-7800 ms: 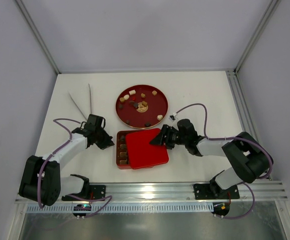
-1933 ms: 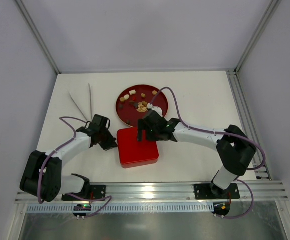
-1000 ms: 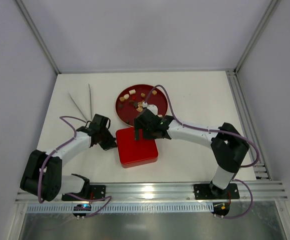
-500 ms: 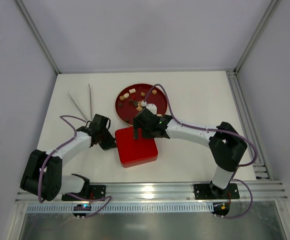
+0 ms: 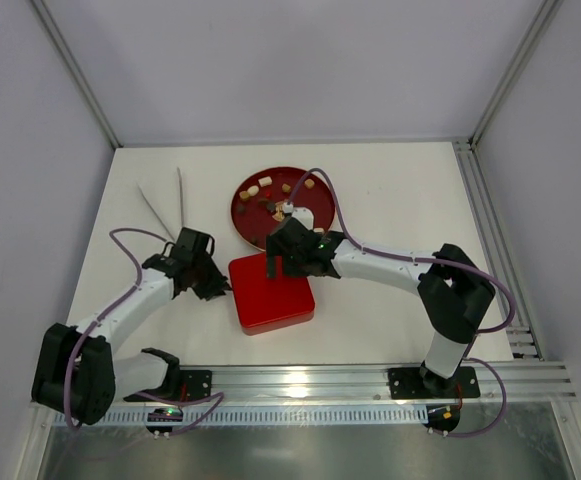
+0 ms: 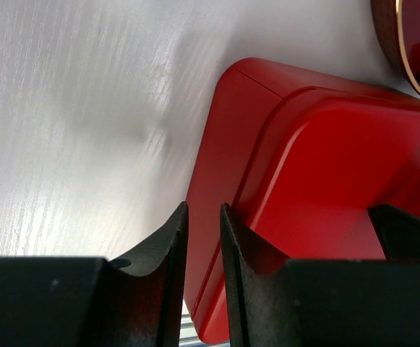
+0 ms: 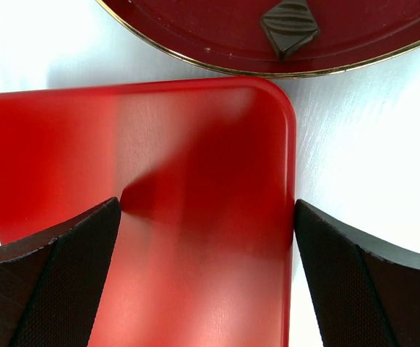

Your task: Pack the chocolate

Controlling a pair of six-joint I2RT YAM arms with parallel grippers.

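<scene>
— Where does your top view stand?
— Above and behind the arms (image 5: 135, 300); you look down on the whole table (image 5: 400, 200) from afar.
— And the wrists?
— Both very near. Past the left gripper (image 6: 202, 210) you see the red box (image 6: 303, 195) from its side; past the right gripper (image 7: 206, 206), its top and the plate (image 7: 195, 29). All views share the box.

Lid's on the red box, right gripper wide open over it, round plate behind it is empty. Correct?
Not quite. The round plate isn't empty: several chocolate pieces lie on it, clear in the top external view. The rest holds: the lid sits on the red box and the right gripper is wide open over it.
</scene>
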